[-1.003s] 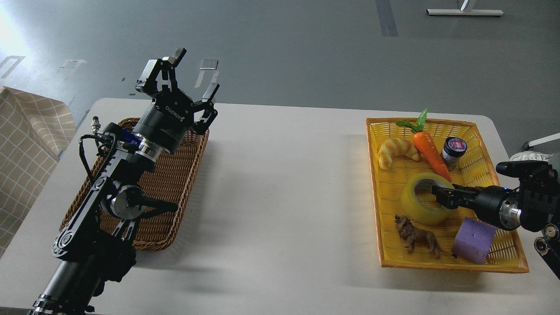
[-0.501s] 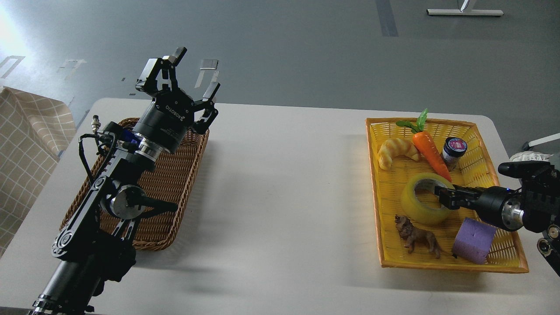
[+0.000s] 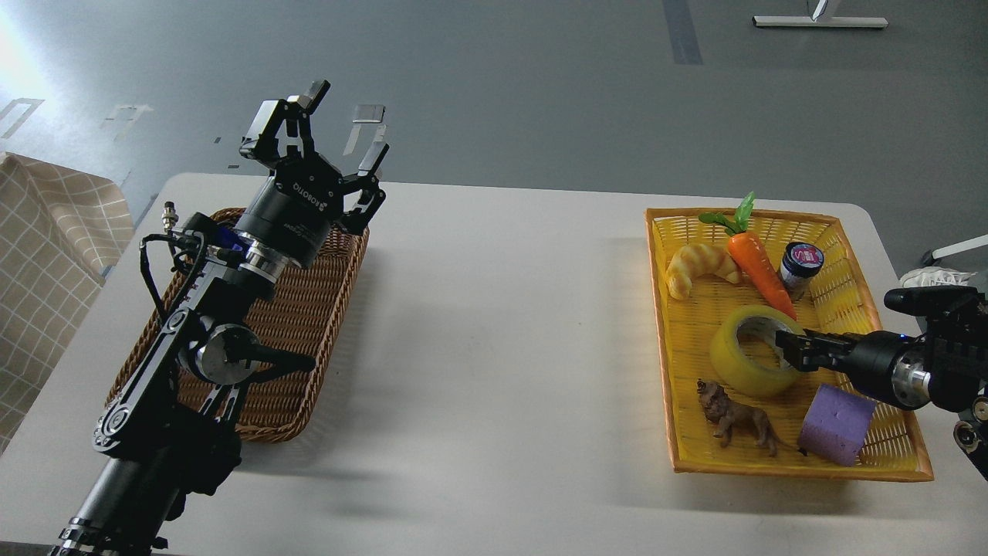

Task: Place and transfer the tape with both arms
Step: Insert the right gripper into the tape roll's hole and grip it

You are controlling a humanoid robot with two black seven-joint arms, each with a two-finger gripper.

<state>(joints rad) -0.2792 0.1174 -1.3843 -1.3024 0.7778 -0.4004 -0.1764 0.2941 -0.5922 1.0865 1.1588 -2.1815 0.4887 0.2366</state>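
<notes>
Nearest in the head view, on the white desk (image 3: 494,347), the yellow woven tray (image 3: 671,386) holds a small brown animal figure (image 3: 735,417) and a purple foam block (image 3: 835,423) along its near edge. Just behind them sits the tape (image 3: 745,363), a squat ring of glossy translucent yellow with a pale inner core, lying flat on the tray floor. The right claw (image 3: 789,349) reaches in from the right edge with its tip at the roll's right wall; it is dark and seen nearly end-on, so I cannot tell whether its fingers are apart or pinched on the wall. Compared with a second ago, the right arm has drawn back toward the right edge and the roll has slid a little that way with it, which suggests the claw has some hold or hook on the ring, though the tape is not yet lifted. Farther back in the tray lie a ridged croissant (image 3: 701,266), a smooth orange carrot (image 3: 760,266) with green leaves and a small dark jar (image 3: 800,266). On the far left, the left claw (image 3: 343,127) stands wide and empty above the brown wicker basket (image 3: 309,340), barely moved, seemingly waiting for the handover.
</notes>
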